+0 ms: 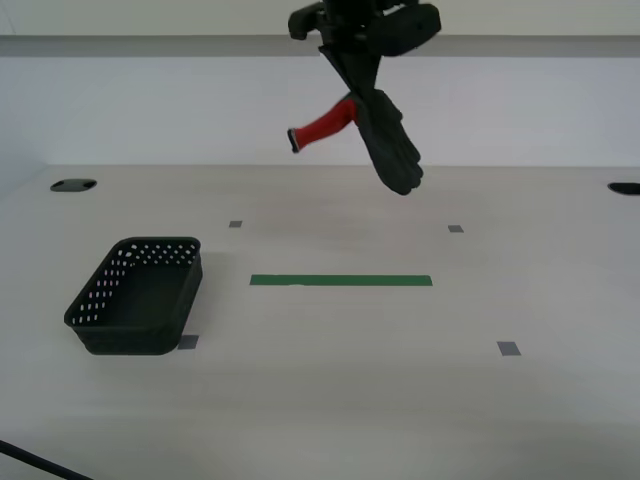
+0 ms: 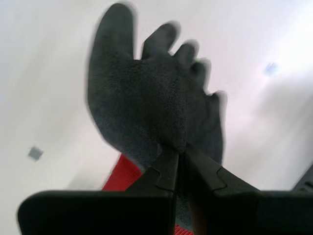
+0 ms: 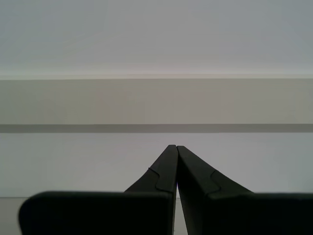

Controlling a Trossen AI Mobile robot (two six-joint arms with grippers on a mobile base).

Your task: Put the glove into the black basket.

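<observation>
My second gripper (image 1: 362, 92) is shut on the glove (image 1: 385, 140) and holds it high above the table, near the back middle in the exterior view. The dark fingers hang down and the red cuff (image 1: 322, 124) sticks out toward the exterior view's left. In the second wrist view the glove (image 2: 151, 103) hangs from the closed gripper (image 2: 180, 151), palm and fingers spread, red cuff (image 2: 124, 174) behind. The black basket (image 1: 140, 295) stands empty on the table at the exterior view's left. My first gripper (image 3: 176, 148) is shut and empty, facing a wall; it does not show in the exterior view.
A green tape strip (image 1: 340, 281) lies on the table's middle, with small grey tape squares (image 1: 509, 348) around it. Two dark cable holes (image 1: 73, 185) sit at the table's back corners. A black cable (image 1: 40, 462) crosses the front corner at the exterior view's left.
</observation>
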